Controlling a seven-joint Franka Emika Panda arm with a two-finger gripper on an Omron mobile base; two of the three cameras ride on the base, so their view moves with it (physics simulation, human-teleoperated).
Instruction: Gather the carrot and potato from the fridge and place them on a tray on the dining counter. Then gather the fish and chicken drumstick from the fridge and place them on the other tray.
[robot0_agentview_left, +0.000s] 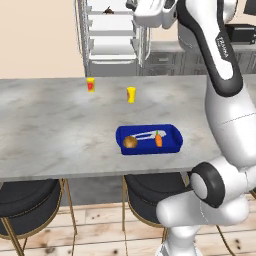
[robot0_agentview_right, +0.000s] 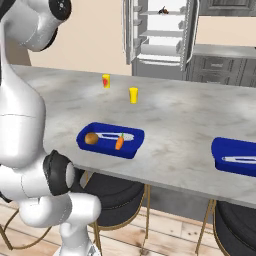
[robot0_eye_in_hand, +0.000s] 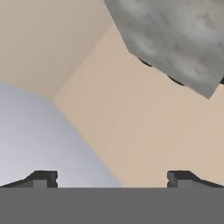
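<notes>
Already the potato and carrot lie apart in the near tray on the counter, the other tray sits farther right, and the gripper is spread wide, holding nothing.

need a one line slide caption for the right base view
Potato and carrot lie apart in the near blue tray; a second blue tray sits at right.
</notes>
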